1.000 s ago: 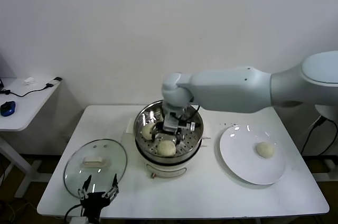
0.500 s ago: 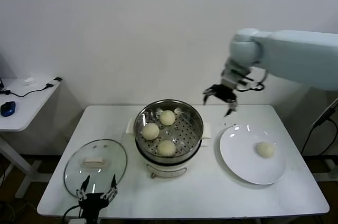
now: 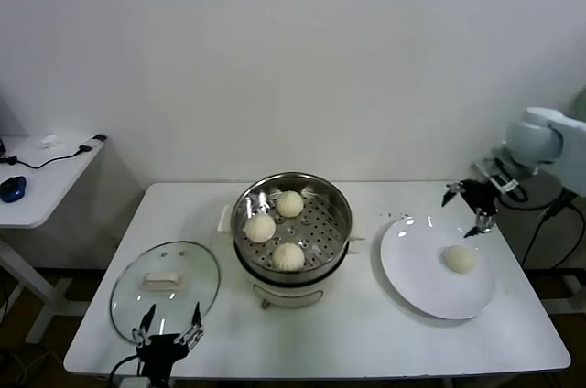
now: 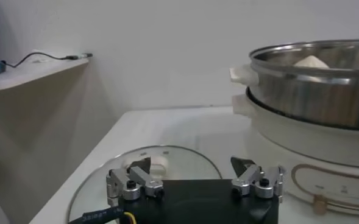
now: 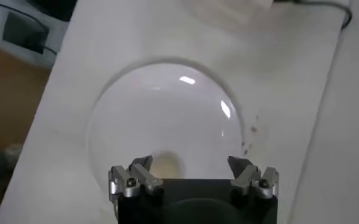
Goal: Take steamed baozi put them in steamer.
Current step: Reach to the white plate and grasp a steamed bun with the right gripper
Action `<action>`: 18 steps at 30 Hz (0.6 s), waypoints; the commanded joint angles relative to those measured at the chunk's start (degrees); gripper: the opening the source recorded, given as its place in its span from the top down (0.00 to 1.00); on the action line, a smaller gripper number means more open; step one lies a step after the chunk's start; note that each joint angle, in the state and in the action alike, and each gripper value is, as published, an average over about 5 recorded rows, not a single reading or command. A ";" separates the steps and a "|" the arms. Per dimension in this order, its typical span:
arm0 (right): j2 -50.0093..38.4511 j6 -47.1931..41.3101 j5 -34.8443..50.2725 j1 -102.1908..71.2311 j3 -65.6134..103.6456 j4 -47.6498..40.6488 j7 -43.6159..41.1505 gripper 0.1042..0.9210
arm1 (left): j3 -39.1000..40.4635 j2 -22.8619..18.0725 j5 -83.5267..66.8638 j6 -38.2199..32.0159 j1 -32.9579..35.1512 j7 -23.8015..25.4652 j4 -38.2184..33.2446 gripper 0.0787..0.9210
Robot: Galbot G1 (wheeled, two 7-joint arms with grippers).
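The steel steamer (image 3: 295, 177) stands mid-table with three steamed baozi in it (image 3: 290, 203), (image 3: 260, 227), (image 3: 287, 256). A fourth baozi (image 3: 460, 259) lies on the white plate (image 3: 417, 264) to the right. My right gripper (image 3: 465, 204) hangs open and empty above the plate's far edge, just behind that baozi. In the right wrist view the baozi (image 5: 166, 165) shows below, close to one fingertip (image 5: 144, 163) of the gripper (image 5: 190, 165). My left gripper (image 3: 169, 327) waits open at the table's front edge. Its wrist view shows the steamer (image 4: 313, 91) off to the right of the gripper (image 4: 191, 165).
A glass lid with a white handle (image 3: 165, 285) lies front left, right before the left gripper, and appears as the lid (image 4: 167, 159) in the left wrist view. A small side table (image 3: 41, 177) with a blue mouse and cable stands farther left.
My right arm rose out of the steamer, leaving a third baozi there, and swung right to hang over the plate. The left arm has not moved.
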 commanded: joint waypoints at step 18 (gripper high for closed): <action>5.85 -7.16 -8.99 -31.90 25.84 -18.99 5.62 0.12 | -0.55 -0.60 0.08 1.19 -1.88 0.31 2.28 0.12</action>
